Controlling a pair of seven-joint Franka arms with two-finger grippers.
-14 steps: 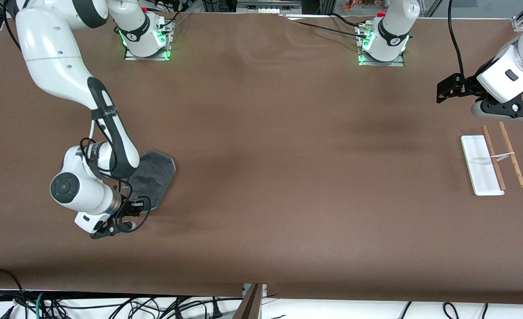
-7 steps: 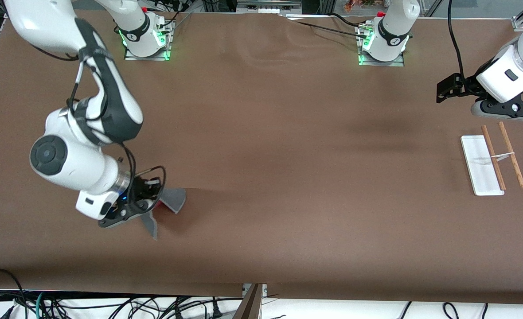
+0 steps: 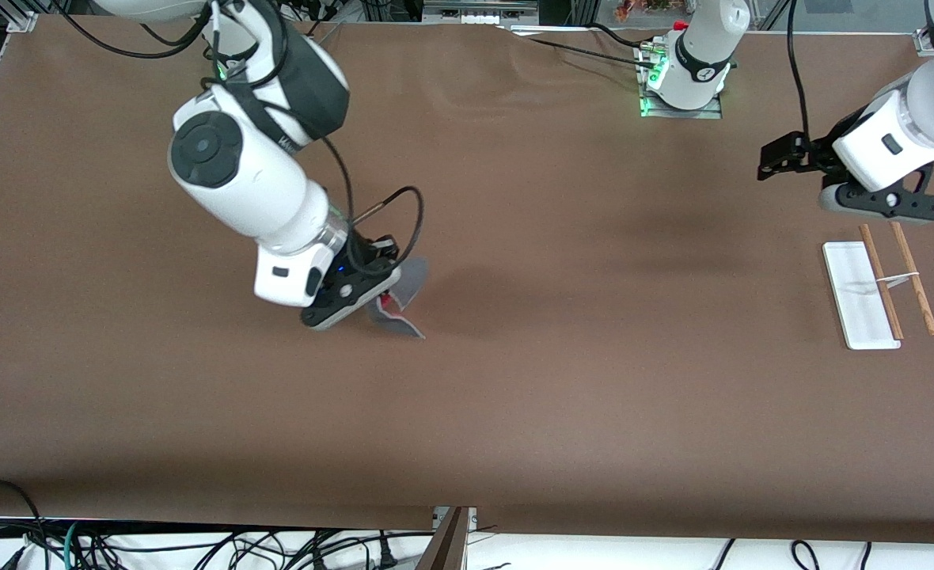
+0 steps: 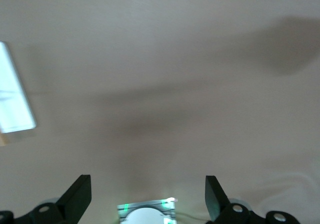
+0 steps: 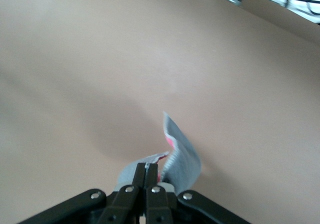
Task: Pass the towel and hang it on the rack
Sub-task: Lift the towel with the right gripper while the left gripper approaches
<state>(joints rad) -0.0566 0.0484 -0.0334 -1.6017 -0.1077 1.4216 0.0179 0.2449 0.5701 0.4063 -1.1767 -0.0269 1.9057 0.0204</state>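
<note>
Grey cloth hangs in the air in the front view: the towel dangles from the right gripper, pinched near its top, with a spot of pinkish-red showing at the pinch and its folds drooping over the brown counter. Its shadow falls on the counter just beside it, toward the rack. The rack stands well apart from the towel, at the left arm's end of the counter: a flat white base with two thin wooden rods joined by a white crosspiece. The left gripper hovers near the rack, over bare counter on the side toward the robots' bases, as that arm begins to move.

From the left wrist view, the left gripper stands wide, its two dark fingers far apart with nothing between them. Beneath it lies plain counter crossed by soft shadows, and a corner of the rack's white base shows at the edge of the picture.

From the right wrist view, the right gripper is closed tight on the towel, its fingertips pressed together on the cloth's upper edge. Grey fabric curls out from the pinch, with a sliver of pinkish-red at the fold. The towel hangs clear of the counter, above a broad dim shadow.
</note>
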